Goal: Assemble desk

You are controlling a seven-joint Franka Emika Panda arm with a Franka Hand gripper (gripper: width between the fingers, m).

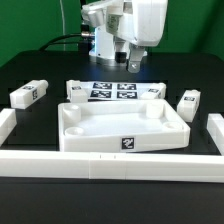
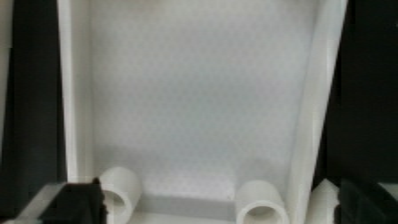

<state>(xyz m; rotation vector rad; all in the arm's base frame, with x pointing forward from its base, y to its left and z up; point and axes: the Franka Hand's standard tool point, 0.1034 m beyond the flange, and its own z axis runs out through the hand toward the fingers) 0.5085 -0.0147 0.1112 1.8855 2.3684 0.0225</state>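
The desk top (image 1: 122, 128) is a large white tray with a raised rim and round corner sockets, lying in the middle of the black table. It fills the wrist view (image 2: 196, 90), with two round sockets (image 2: 118, 190) (image 2: 260, 203) near my fingers. Short white tagged legs lie around it: one at the exterior view's left (image 1: 28, 95), one at its right (image 1: 188, 103), and two behind the tray (image 1: 75, 89) (image 1: 152, 91). My gripper (image 1: 133, 62) hangs above the tray's far side, touching nothing. Its dark fingertips (image 2: 71, 203) stand wide apart, so my gripper (image 2: 214, 205) is open and empty.
The marker board (image 1: 112, 92) lies flat behind the tray. Long white border rails run along the front (image 1: 110, 165), the exterior view's left (image 1: 5, 125) and its right (image 1: 215, 132). The arm's base and cables stand at the back.
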